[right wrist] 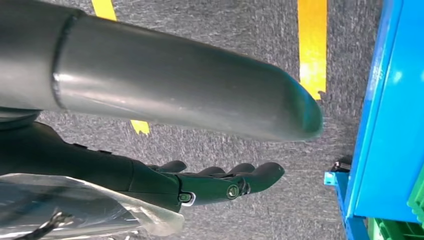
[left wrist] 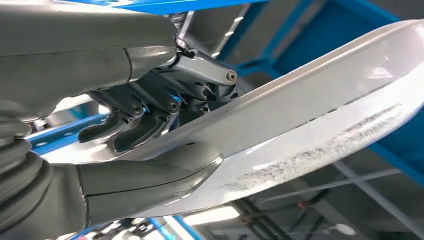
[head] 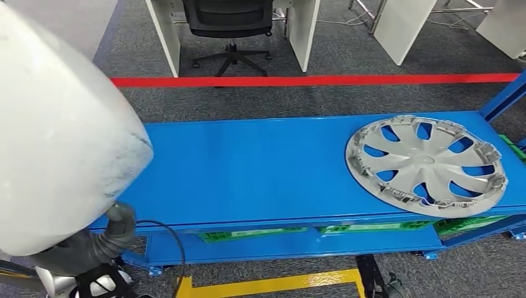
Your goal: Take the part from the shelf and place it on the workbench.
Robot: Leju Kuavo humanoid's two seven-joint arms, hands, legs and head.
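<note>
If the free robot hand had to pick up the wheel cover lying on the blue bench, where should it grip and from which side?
Probably the near rim of the wheel cover, approached from the robot's side of the blue bench. It lies flat with that edge close to the bench's front, so fingers could pinch the thin rim. The right robot hand hangs open over the floor; the left robot hand holds a white part.

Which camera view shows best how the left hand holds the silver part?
The left wrist view: there the left hand grips the edge of the silver part, thumb on one face and dark fingers on the other. The head view shows the part large and blurred, its grip hidden. The right wrist view gives nothing of it.
</note>
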